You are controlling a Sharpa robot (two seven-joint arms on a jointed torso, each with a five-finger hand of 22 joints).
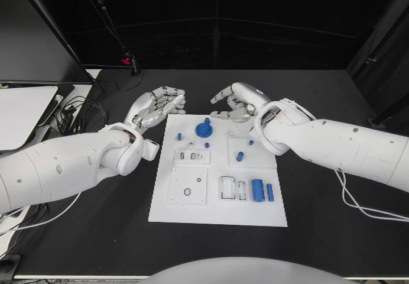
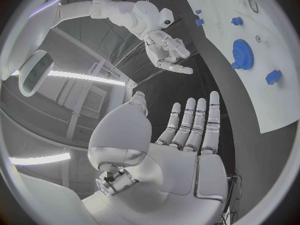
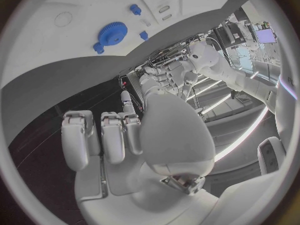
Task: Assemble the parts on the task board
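Left hand (image 1: 158,105), right hand (image 1: 236,102) flank task board (image 1: 256,216) far edge

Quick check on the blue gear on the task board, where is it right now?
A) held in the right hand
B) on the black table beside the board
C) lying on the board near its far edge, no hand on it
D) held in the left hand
C: the blue gear lies on the task board near its far edge; the left hand and right hand are both over the black table beyond the board, holding nothing.
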